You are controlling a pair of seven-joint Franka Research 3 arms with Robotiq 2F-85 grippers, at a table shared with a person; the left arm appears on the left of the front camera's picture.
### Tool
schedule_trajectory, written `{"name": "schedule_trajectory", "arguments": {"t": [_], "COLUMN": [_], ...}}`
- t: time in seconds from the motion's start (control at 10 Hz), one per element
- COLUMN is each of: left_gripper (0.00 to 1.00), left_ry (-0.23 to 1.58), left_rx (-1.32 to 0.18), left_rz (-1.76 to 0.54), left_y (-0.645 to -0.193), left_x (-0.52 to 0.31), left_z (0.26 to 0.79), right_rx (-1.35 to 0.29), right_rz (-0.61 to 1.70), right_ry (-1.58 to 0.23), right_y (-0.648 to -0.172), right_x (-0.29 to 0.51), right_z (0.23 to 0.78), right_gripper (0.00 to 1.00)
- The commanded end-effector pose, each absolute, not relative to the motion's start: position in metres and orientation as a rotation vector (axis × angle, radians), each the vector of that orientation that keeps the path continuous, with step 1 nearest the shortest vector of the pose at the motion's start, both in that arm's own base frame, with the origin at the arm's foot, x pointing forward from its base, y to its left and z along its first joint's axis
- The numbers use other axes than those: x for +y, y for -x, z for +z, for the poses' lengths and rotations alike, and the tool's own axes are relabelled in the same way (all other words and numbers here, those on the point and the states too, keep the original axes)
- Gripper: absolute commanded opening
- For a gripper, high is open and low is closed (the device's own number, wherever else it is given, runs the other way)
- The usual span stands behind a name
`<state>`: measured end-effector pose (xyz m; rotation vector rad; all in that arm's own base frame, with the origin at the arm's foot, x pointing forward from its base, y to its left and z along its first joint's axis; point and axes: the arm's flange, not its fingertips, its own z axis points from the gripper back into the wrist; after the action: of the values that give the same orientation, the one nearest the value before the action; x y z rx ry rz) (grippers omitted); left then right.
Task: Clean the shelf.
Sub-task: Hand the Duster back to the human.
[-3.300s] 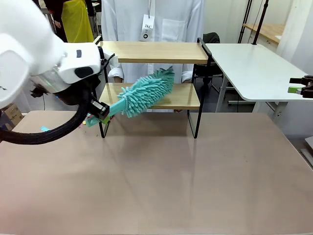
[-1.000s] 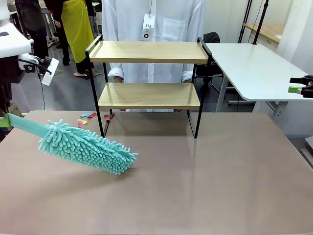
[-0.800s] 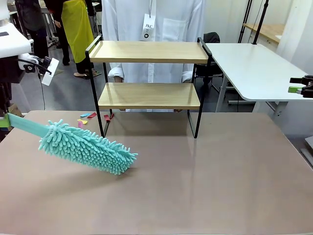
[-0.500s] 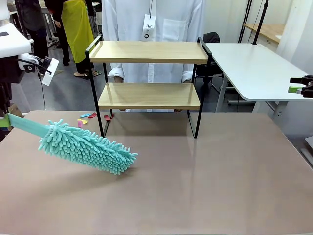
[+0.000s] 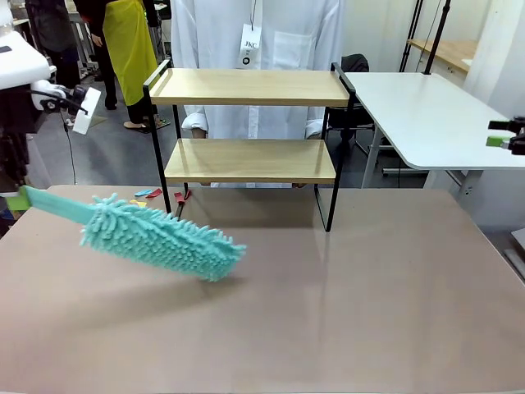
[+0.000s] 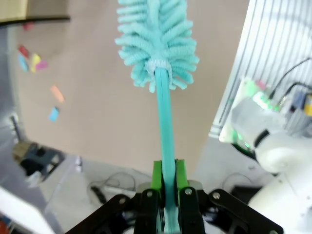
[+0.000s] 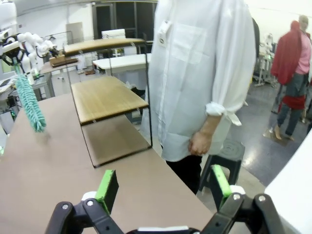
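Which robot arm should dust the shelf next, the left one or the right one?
Probably the left. Its pincer is shut on the handle of the fluffy teal duster, which hangs over the table just in front of the shelf. The right pincer is open, holds nothing, and sits off to the side.

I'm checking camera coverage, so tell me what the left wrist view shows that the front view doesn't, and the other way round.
Left wrist view alone: the left gripper shut on the teal duster's handle, green pads on either side of it, and the left arm's white base at the right.

Front view alone: the whole two-tier shelf, both boards bare, a person in a white coat behind it, and the white side table.

Both: the duster above the brown table, and coloured paper scraps near the shelf's left leg.
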<state>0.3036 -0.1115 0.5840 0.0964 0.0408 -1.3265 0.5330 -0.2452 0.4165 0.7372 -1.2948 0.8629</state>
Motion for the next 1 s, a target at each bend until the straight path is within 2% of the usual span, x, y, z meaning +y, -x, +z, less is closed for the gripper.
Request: {"name": "schedule_trajectory", "arguments": {"t": [0.0,0.3,0.4,0.6,0.9], "left_gripper": [0.13,0.13,0.13,0.13,0.13], "left_ry": [0.004,0.196,0.224,0.388,0.464], "left_rx": [-0.07,-0.204,-0.246,-0.388,-0.574], "left_rz": [-1.36,-1.396,-1.383,-1.384,-1.424], "left_y": [-0.302,-0.3,-0.3,-0.298,-0.305], "left_x": [-0.11,-0.12,-0.12,-0.123,-0.135], "left_z": [0.573,0.552,0.546,0.525,0.49], "right_rx": [-1.251,-1.11,-1.081,-1.071,-1.013], "right_rz": [0.925,0.954,0.966,0.984,1.003], "right_ry": [-0.804,-1.013,-1.046,-1.06,-1.178], "right_y": [-0.535,-0.538,-0.535,-0.526,-0.511], "right_x": [-0.217,-0.167,-0.151,-0.124,-0.082], "right_z": [0.457,0.497,0.508,0.523,0.525], "right_gripper": [1.0,1.0,1.0,1.0,1.0]}}
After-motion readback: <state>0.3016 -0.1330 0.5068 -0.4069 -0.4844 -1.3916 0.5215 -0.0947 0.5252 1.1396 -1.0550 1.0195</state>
